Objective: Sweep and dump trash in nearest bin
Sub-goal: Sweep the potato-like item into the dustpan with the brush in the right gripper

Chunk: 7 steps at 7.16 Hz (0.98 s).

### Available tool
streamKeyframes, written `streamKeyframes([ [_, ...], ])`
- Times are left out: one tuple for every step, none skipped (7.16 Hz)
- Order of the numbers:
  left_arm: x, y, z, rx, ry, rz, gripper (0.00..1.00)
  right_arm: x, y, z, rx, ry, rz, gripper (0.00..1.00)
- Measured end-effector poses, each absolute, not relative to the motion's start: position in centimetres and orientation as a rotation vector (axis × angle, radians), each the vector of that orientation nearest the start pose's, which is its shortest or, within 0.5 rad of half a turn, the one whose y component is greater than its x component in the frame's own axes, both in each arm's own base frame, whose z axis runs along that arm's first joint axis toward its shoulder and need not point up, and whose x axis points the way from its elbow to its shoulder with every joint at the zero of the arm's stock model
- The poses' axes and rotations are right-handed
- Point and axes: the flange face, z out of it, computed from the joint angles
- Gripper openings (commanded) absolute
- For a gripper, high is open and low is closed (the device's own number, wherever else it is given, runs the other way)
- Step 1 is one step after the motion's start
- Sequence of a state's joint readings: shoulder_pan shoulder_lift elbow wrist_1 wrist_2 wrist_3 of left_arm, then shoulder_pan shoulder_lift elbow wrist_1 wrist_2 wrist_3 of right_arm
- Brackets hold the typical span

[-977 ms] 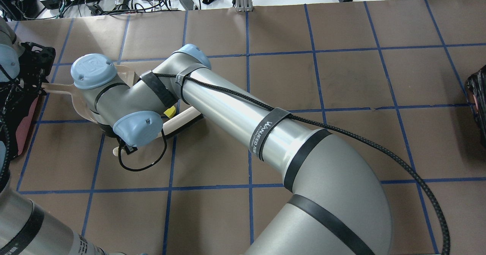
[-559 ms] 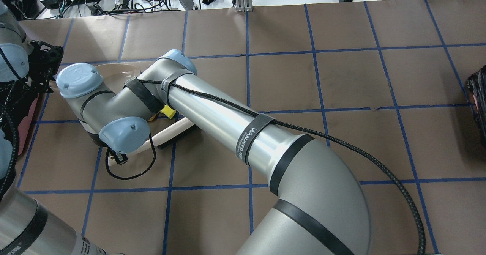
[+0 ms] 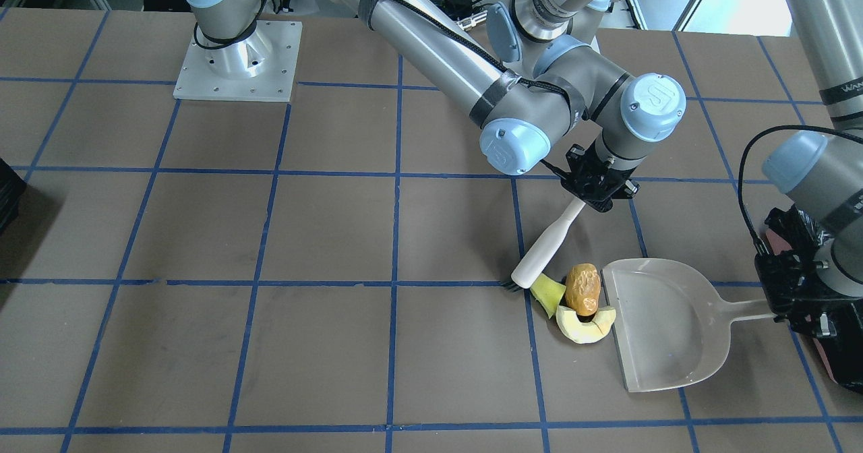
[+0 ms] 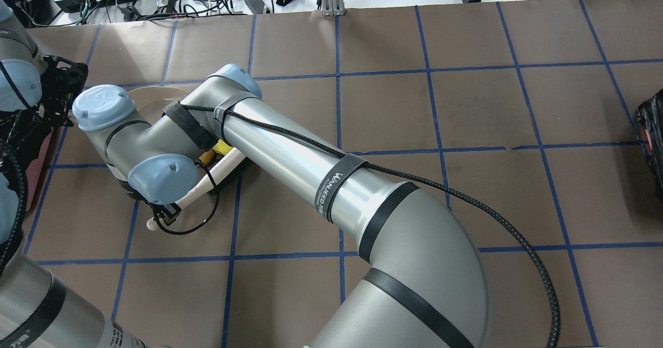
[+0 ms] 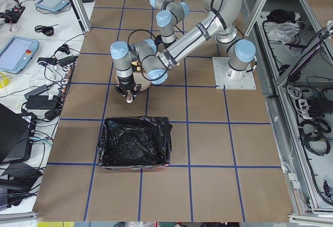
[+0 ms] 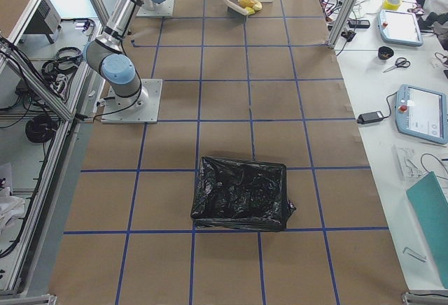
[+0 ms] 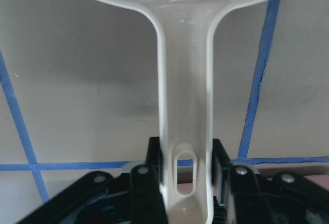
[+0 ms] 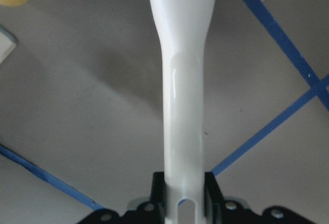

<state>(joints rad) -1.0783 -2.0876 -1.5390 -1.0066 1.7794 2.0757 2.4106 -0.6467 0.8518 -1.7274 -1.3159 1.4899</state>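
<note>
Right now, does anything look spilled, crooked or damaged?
Nothing stands out. The trash lies bunched on the table at the open edge of the dustpan, the brush just beside it. The dustpan holds nothing.

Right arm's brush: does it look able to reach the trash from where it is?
Probably yes. The right gripper holds the brush with its bristles right beside the yellow-green wedge. The brown lump and rind slice lie just beyond, before the open dustpan.

Overhead and front-facing cameras look down from opposite sides, sharing the cream-white plastic dustpan (image 3: pixel 664 331); wrist cameras view close-up.
</note>
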Motion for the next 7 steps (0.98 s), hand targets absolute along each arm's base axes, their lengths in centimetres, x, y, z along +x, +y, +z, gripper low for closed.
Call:
streamKeyframes([
  [21.4,-63.9,26.0,-2.314,-2.301,-0.291,0.00,71.9,-43.3,23.7,0.895,2.910,0.377,0.00],
  [21.4,-63.9,25.9,-2.315,-2.299,-0.291,0.00,72.2,-43.8,23.7,0.809,2.921,0.365,0.00],
  [21.3,-63.9,25.9,-2.317,-2.299,-0.291,0.00,72.3,-44.2,23.8,0.697,2.937,0.352,0.00],
  [21.3,-63.9,25.9,-2.317,-2.299,-0.291,0.00,72.2,-44.4,24.0,0.569,2.951,0.339,0.00],
  [21.3,-64.0,25.9,-2.318,-2.298,-0.291,0.00,72.3,-44.6,24.3,0.443,2.958,0.324,0.00],
  [21.3,-64.0,25.9,-2.318,-2.298,-0.291,0.00,72.4,-44.8,24.7,0.286,2.961,0.306,0.00],
  [21.3,-64.0,25.9,-2.318,-2.299,-0.290,0.00,72.4,-44.8,25.0,0.089,2.957,0.287,0.00],
])
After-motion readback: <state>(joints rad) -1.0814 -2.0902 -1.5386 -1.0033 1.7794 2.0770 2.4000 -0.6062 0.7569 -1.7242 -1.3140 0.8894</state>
